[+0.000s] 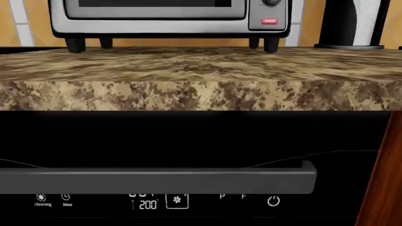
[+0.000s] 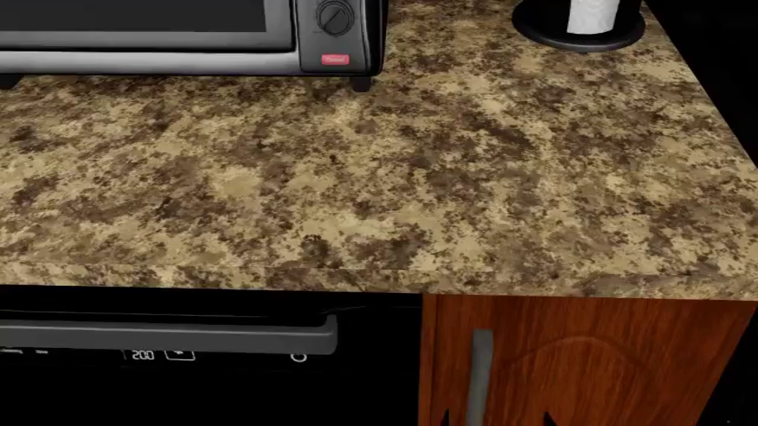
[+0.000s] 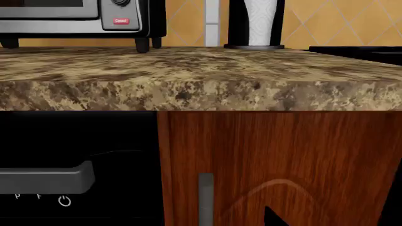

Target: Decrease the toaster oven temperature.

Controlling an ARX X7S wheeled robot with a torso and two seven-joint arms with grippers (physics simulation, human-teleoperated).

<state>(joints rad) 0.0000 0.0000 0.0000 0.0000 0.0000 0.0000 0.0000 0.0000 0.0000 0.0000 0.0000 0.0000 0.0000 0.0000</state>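
Observation:
The silver-grey toaster oven (image 2: 177,60) stands at the back left of the granite counter (image 2: 414,177). Its lower front also shows in the left wrist view (image 1: 157,23) and the right wrist view (image 3: 63,26). A round black knob (image 2: 335,16) sits above its small red button (image 2: 335,59). Two dark fingertips of my right gripper (image 2: 498,419) poke in apart at the bottom edge of the head view, low in front of the cabinet door and far below the oven. One fingertip (image 3: 276,219) shows in the right wrist view. My left gripper is out of view.
A paper towel roll on a black stand (image 2: 580,22) is at the counter's back right. Under the counter sits a built-in black appliance (image 1: 148,204) with a "200" display and a grey bar handle (image 1: 157,179). Beside it is a wooden cabinet door (image 2: 592,364) with a grey handle (image 2: 478,373).

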